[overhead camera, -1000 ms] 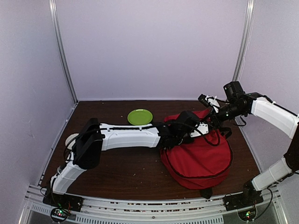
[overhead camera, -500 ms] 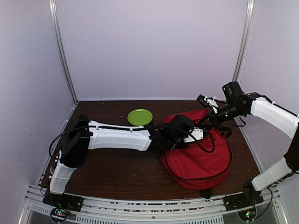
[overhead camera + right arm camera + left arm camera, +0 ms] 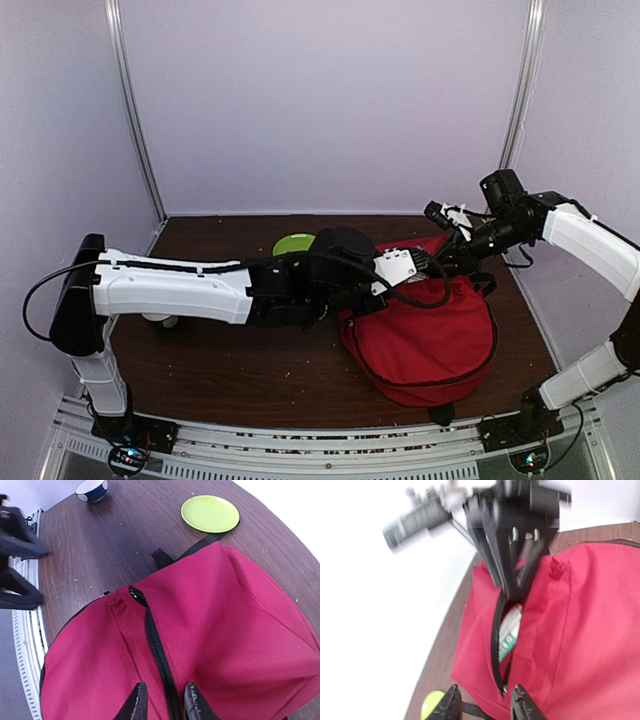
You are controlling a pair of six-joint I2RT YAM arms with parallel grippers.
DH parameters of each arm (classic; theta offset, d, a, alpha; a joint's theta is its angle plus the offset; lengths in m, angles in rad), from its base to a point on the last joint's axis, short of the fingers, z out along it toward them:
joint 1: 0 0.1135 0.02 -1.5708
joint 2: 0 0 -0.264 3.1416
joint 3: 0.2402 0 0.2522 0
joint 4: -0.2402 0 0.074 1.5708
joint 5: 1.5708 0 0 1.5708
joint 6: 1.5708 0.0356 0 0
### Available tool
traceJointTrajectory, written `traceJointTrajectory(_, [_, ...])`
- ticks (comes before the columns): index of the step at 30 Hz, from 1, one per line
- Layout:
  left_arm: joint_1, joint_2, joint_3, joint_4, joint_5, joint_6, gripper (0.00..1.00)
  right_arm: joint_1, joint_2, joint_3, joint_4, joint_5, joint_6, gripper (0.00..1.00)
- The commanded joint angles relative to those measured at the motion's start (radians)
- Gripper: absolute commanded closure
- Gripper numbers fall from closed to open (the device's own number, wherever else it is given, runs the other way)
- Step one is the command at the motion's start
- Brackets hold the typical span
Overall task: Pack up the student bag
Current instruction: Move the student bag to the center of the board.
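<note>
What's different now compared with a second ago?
The left arm swung back to the left, drawing the left hand a little away from the opening of the large red fabric backpack. The right hand stayed at the backpack's far top edge. Backpack and round green plate have not moved.

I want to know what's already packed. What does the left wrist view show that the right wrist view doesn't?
Only left wrist: a white-and-green packet inside the student bag, seen through its open zipper, with the right gripper blurred above the gap. Only right wrist: a blue-and-white bowl on the table, a black strap, and no contents showing. Both: the red bag, its black zipper and the green plate, just a sliver in the left wrist view.
</note>
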Motion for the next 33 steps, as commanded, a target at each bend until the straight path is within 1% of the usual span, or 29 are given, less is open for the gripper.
traceJointTrajectory(1, [0.010, -0.018, -0.065, 0.012, 0.016, -0.206, 0.57, 0.000, -0.100, 0.076, -0.135, 0.011, -0.095, 0.74])
traceJointTrajectory(3, [0.019, -0.016, -0.073, 0.002, 0.011, -0.290, 0.53, 0.009, -0.134, 0.082, -0.181, 0.015, -0.136, 0.75])
traceJointTrajectory(7, [0.041, -0.026, -0.106, 0.015, 0.017, -0.430, 0.46, 0.048, -0.174, 0.066, -0.246, 0.091, -0.225, 0.79])
traceJointTrajectory(8, [0.046, -0.033, -0.118, 0.023, 0.021, -0.453, 0.41, 0.060, -0.178, 0.056, -0.255, 0.114, -0.240, 0.79])
traceJointTrajectory(10, [0.057, -0.043, -0.135, 0.031, 0.022, -0.498, 0.28, 0.101, -0.180, 0.034, -0.253, 0.202, -0.293, 0.79])
traceJointTrajectory(12, [0.075, -0.053, -0.148, 0.025, 0.057, -0.545, 0.21, 0.165, -0.176, 0.011, -0.222, 0.316, -0.297, 0.79])
traceJointTrajectory(13, [0.092, -0.058, -0.154, 0.023, 0.087, -0.574, 0.16, 0.185, -0.169, 0.005, -0.213, 0.374, -0.298, 0.79])
traceJointTrajectory(14, [0.107, -0.063, -0.164, 0.023, 0.118, -0.603, 0.12, 0.203, -0.160, 0.003, -0.202, 0.408, -0.297, 0.79])
traceJointTrajectory(15, [0.123, -0.069, -0.175, 0.026, 0.154, -0.635, 0.10, 0.217, -0.147, 0.007, -0.192, 0.434, -0.292, 0.79])
traceJointTrajectory(16, [0.137, -0.076, -0.191, 0.033, 0.185, -0.663, 0.10, 0.228, -0.132, 0.013, -0.185, 0.452, -0.285, 0.77])
traceJointTrajectory(17, [0.151, -0.082, -0.211, 0.048, 0.219, -0.687, 0.11, 0.238, -0.112, 0.022, -0.179, 0.468, -0.274, 0.73])
traceJointTrajectory(19, [0.166, -0.094, -0.254, 0.092, 0.263, -0.710, 0.19, 0.253, -0.064, 0.044, -0.165, 0.490, -0.258, 0.69])
traceJointTrajectory(21, [0.169, -0.099, -0.277, 0.105, 0.264, -0.722, 0.22, 0.267, -0.011, 0.079, -0.170, 0.496, -0.257, 0.67])
traceJointTrajectory(23, [0.169, -0.103, -0.295, 0.115, 0.255, -0.742, 0.23, 0.281, 0.036, 0.109, -0.162, 0.489, -0.222, 0.64])
traceJointTrajectory(29, [0.175, -0.145, -0.378, 0.179, 0.240, -0.799, 0.23, 0.344, 0.145, 0.163, -0.114, 0.474, -0.202, 0.58])
traceJointTrajectory(33, [0.178, -0.159, -0.414, 0.209, 0.245, -0.817, 0.23, 0.377, 0.202, 0.173, -0.064, 0.520, -0.197, 0.55])
